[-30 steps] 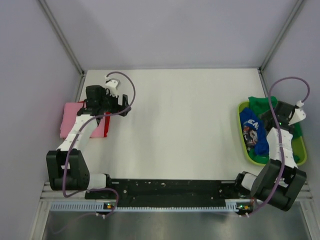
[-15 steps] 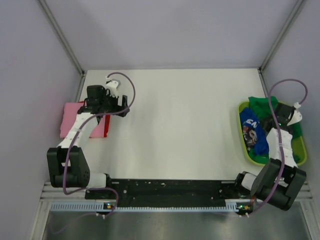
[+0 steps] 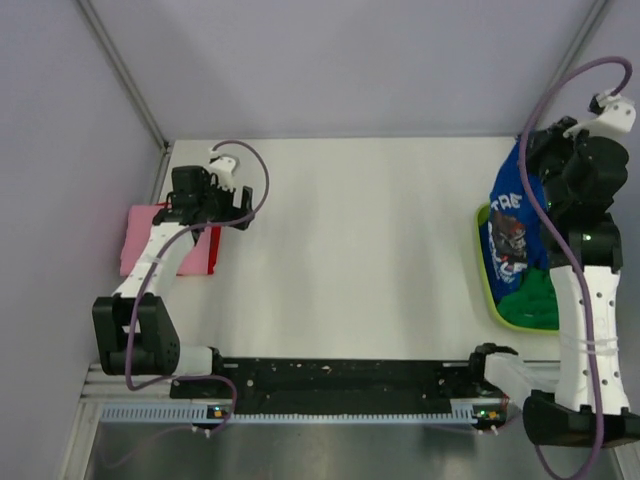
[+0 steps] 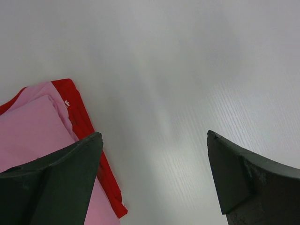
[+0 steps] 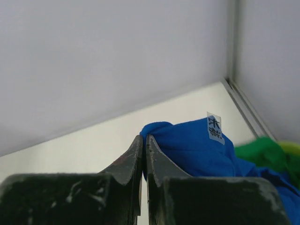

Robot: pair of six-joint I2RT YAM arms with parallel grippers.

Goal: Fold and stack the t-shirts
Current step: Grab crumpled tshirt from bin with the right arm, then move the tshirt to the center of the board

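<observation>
A royal-blue t-shirt (image 3: pixel 512 225) with white lettering hangs from my right gripper (image 3: pixel 525 160), which is raised high above the lime-green basket (image 3: pixel 484 275) and shut on the shirt's edge (image 5: pixel 187 140). A green t-shirt (image 3: pixel 535 297) still lies in the basket. At the table's left edge a folded pink t-shirt (image 3: pixel 145 235) rests on a red one (image 3: pixel 208 250). My left gripper (image 3: pixel 232 215) hovers just right of that stack, open with only bare table between its fingers (image 4: pixel 61 173). The pink shirt (image 4: pixel 28 136) and the red shirt (image 4: pixel 79 117) show beside the left finger.
White table (image 3: pixel 360 250) stretches between the two arms. Grey walls close the table in at the back and both sides. The basket stands against the right wall.
My right gripper shut on the blue t-shirt in the basket and lifted it high above the basket. The left arm has barely moved.
</observation>
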